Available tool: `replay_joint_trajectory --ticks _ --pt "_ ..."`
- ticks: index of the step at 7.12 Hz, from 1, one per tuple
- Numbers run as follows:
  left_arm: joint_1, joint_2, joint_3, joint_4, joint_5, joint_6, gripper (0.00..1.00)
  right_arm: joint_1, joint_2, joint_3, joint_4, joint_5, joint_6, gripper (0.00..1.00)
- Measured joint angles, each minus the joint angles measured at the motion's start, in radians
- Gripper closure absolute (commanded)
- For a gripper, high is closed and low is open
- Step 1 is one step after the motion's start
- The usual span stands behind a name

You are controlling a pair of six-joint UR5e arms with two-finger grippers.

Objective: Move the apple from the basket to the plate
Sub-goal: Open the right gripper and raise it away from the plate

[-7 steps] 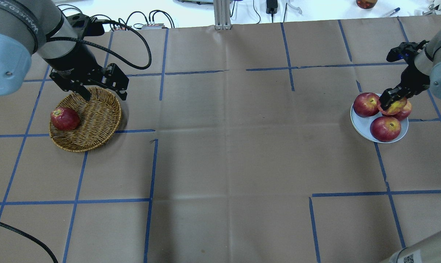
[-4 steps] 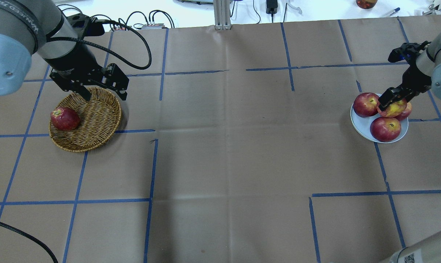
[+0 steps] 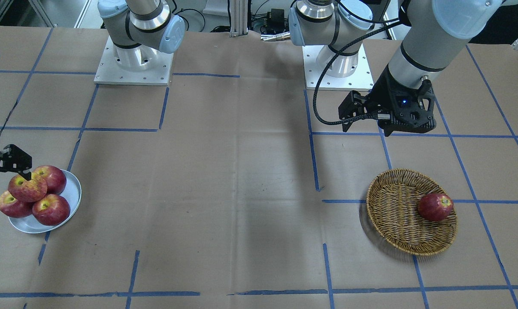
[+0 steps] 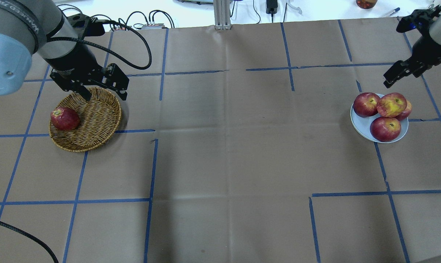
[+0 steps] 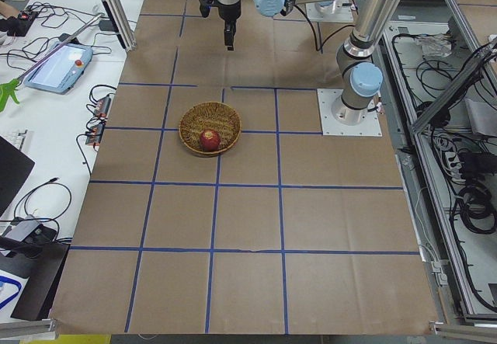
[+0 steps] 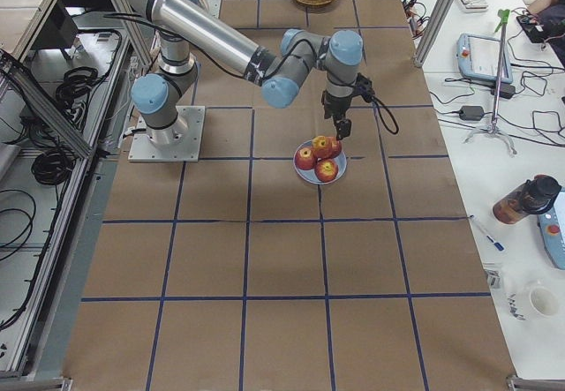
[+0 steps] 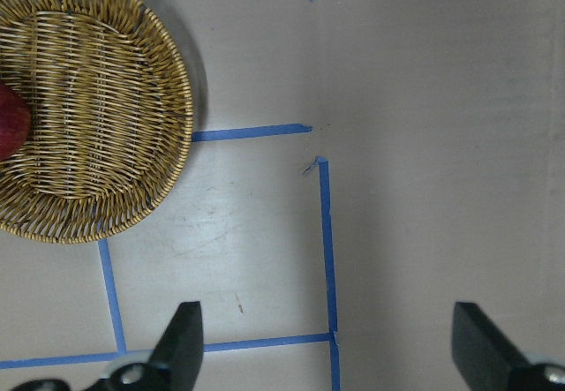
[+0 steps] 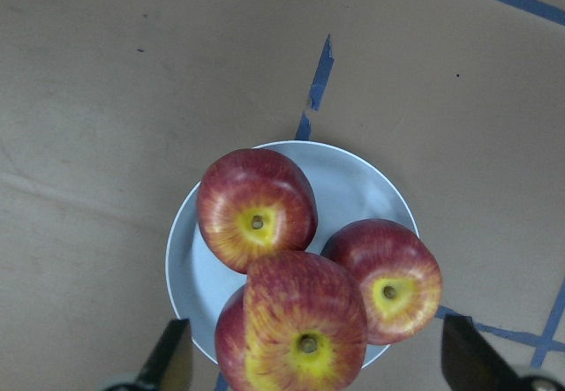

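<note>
The pale, yellow-streaked apple (image 4: pixel 391 104) rests on top of three darker red apples on the white plate (image 4: pixel 362 126). It also shows in the front view (image 3: pixel 27 187) and in the right wrist view (image 8: pixel 305 329). My right gripper (image 4: pixel 390 78) is open and empty, raised above and beyond the plate, its fingers (image 8: pixel 172 360) apart from the apple. The wicker basket (image 4: pixel 96 120) holds one dark red apple (image 4: pixel 64 118). My left gripper (image 4: pixel 104 95) is open and empty above the basket's far rim.
The table is brown paper with a blue tape grid. Cables and a metal post (image 4: pixel 222 14) lie beyond the far edge. The arm bases (image 3: pixel 132 64) stand at the robot's side. The basket (image 7: pixel 97 100) fills the left wrist view's upper left.
My right gripper opened, let go of the pale apple and rose away toward the far right. The apple stays on the pile. The left arm has not moved.
</note>
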Motion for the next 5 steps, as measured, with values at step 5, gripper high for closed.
replay_joint_trajectory --ticks 5 --pt "0.000 0.000 0.000 0.009 0.000 0.001 0.01 0.308 -0.166 -0.075 0.281 -0.002 0.518 0.00"
